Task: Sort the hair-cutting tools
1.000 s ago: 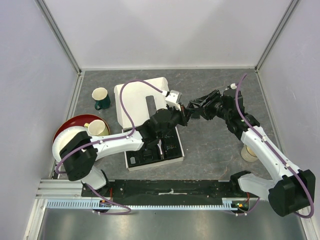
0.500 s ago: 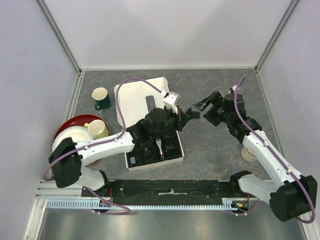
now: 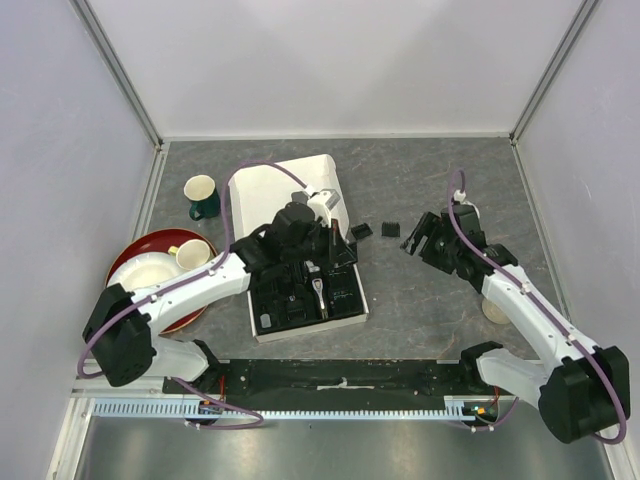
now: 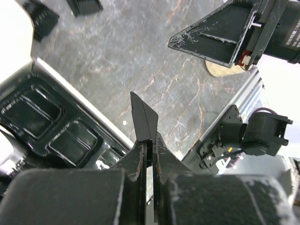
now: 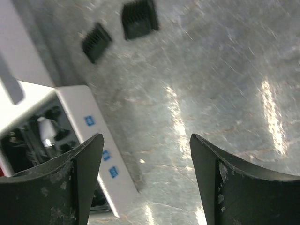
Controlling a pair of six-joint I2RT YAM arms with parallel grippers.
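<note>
Two small black comb guards (image 3: 362, 231) (image 3: 391, 229) lie side by side on the grey table, right of the white box. The right wrist view shows them (image 5: 97, 42) (image 5: 138, 18) far ahead, and both guards show at the top left of the left wrist view. My left gripper (image 3: 343, 252) hangs over the right edge of the box's black tray (image 3: 268, 322), shut, with a thin black piece between its fingertips (image 4: 143, 115). My right gripper (image 3: 415, 240) stands open and empty (image 5: 145, 140) just right of the guards. A silvery tool (image 3: 317, 291) lies in the tray.
The box's white lid (image 3: 262, 200) lies behind the tray. A green-and-cream mug (image 3: 203, 196) stands at the back left. A red plate (image 3: 135, 252) with a bowl and a cream mug (image 3: 193, 256) is at the left. A cream cup (image 3: 494, 309) stands beside the right arm.
The two grippers were close together right of the box. The left has drawn back over the tray and the right has backed off, jaws wider. The two guards now show on the table.
</note>
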